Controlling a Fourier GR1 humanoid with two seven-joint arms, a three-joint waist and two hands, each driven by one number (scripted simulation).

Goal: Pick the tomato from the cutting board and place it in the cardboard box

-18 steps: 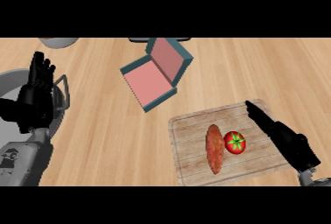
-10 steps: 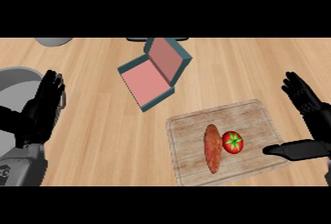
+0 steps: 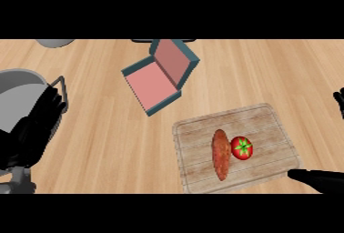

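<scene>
My right hand (image 3: 321, 178) sits spread apart beside the cutting board (image 3: 265, 119); the tomato (image 3: 242, 148) touches a sweet potato (image 3: 220, 154) there, untouched.

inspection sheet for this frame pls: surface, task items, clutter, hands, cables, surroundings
Surface: light wooden counter.
Job's things: round red tomato on the pale wooden cutting board; open box with pink inside and teal outside lies apart, up-left of the board.
Clutter: long orange-brown vegetable touching the tomato's left.
Hands: left robot hand open, resting at the left edge; right robot hand at the lower right, off the tomato, fingers unclear.
Cables: nothing seen.
Surroundings: grey round object at left.
</scene>
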